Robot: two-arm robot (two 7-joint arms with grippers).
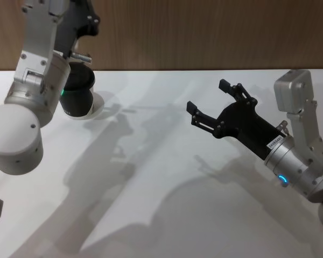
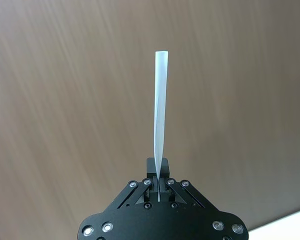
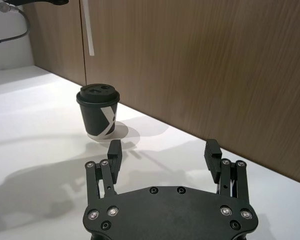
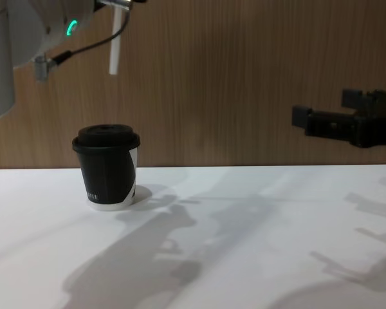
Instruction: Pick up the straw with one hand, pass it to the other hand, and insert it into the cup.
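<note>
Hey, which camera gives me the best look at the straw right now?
The left wrist view: the straw runs nearly its whole length, clamped at its base in the left end effector. The chest view shows just its lower end hanging above the cup; the right wrist view shows a short piece.

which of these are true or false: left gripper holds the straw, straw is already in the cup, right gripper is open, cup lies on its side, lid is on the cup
1. The left gripper holds the straw. True.
2. The straw is already in the cup. False: it hangs in the air above the cup, its lower end clear of the lid.
3. The right gripper is open. True, and it holds nothing.
4. The cup lies on its side. False: it stands upright on the white table.
5. The lid is on the cup. True.
</note>
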